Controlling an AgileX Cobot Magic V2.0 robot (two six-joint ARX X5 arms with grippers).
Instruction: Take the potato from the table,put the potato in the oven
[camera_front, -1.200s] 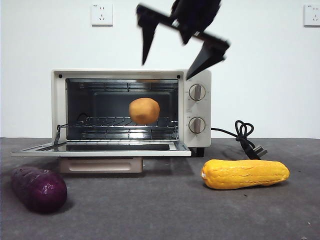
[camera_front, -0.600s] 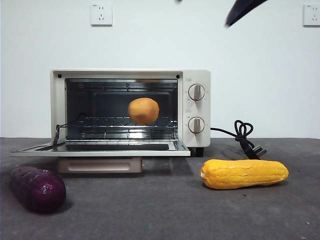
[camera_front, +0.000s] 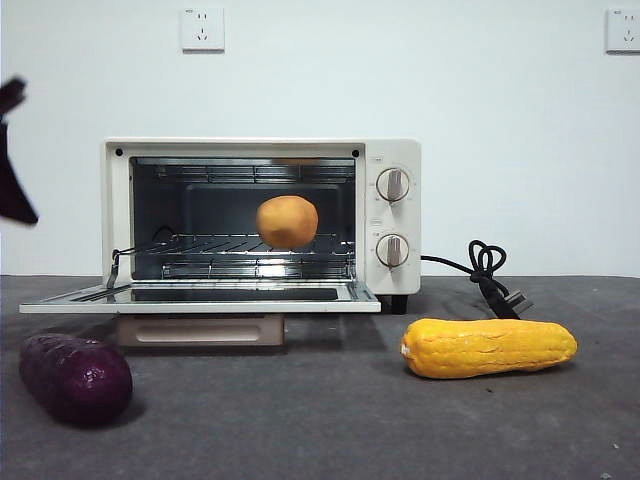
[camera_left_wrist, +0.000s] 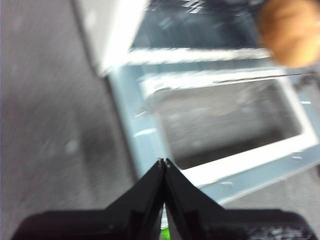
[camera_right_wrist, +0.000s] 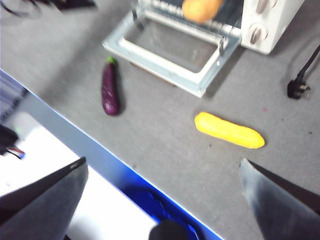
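The worktop (camera_front: 330, 420) carries the oven (camera_front: 262, 220), its door (camera_front: 200, 297) folded flat toward the near side so the cavity is open. The potato (camera_front: 287, 221) sits inside on the wire rack (camera_front: 240, 244), touched by neither gripper; the placing looks done. A yellow vegetable (camera_front: 488, 347) lies near right, a purple one (camera_front: 75, 377) near left. The right gripper (camera_right_wrist: 160, 190) hangs high above the near edge, jaws wide and empty. The left gripper (camera_left_wrist: 163, 167), jaws pressed together on nothing, hovers above the door's left part, perhaps to close it.
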